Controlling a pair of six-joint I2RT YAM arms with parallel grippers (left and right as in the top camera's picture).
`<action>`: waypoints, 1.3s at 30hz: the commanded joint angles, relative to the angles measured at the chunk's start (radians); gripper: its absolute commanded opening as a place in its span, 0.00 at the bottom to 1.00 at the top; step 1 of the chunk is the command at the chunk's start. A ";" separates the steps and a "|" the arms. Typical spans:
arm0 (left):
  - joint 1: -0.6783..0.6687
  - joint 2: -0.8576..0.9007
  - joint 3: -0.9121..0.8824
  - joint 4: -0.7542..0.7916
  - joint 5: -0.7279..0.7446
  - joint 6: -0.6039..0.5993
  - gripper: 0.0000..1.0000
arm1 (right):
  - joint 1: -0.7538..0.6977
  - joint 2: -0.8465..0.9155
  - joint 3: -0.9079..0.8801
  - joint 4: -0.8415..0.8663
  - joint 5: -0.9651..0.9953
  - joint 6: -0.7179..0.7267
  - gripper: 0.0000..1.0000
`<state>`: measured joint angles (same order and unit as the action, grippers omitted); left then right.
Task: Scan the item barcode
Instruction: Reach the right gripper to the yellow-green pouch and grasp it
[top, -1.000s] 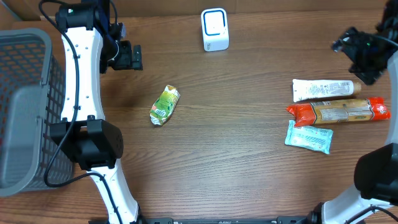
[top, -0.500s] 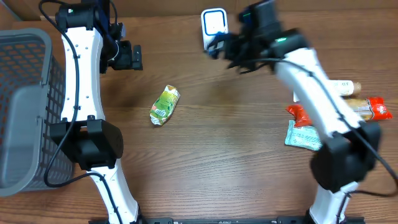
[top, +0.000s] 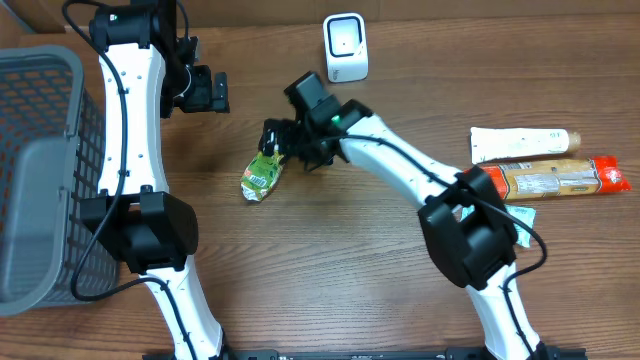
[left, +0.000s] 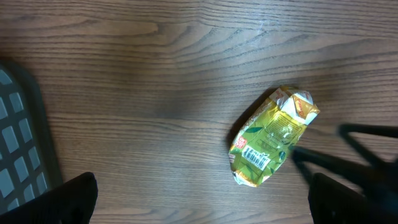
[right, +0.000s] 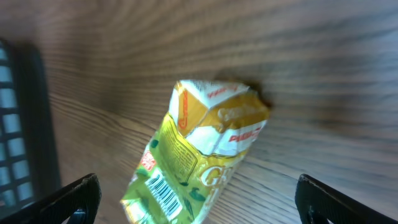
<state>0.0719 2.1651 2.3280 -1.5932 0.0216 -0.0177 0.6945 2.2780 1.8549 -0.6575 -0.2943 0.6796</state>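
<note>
On the wooden table (top: 360, 250), the green snack packet (top: 264, 170) lies flat, well apart from the white barcode scanner (top: 345, 47). Its barcode (right: 163, 190) faces up on a white patch toward 1 end; the red lettering on the yellow end is too blurred to read. The right gripper (top: 278, 140) hangs over the packet's upper end, jaws spread wide, grasping nothing. The left gripper (top: 210, 92) is likewise spread and empty, near the grey basket (top: 40, 90).
</note>
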 joint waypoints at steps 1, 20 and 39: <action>-0.007 0.008 -0.003 0.001 -0.003 0.018 1.00 | 0.039 0.045 -0.003 0.026 0.068 0.058 1.00; -0.007 0.008 -0.003 0.001 -0.003 0.018 1.00 | 0.068 0.105 -0.003 -0.024 0.216 0.022 0.70; -0.007 0.008 -0.003 0.001 -0.003 0.018 1.00 | 0.023 0.099 0.000 -0.192 0.198 -0.044 0.04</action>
<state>0.0719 2.1651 2.3280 -1.5929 0.0216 -0.0181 0.7486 2.3409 1.8915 -0.8013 -0.1444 0.6777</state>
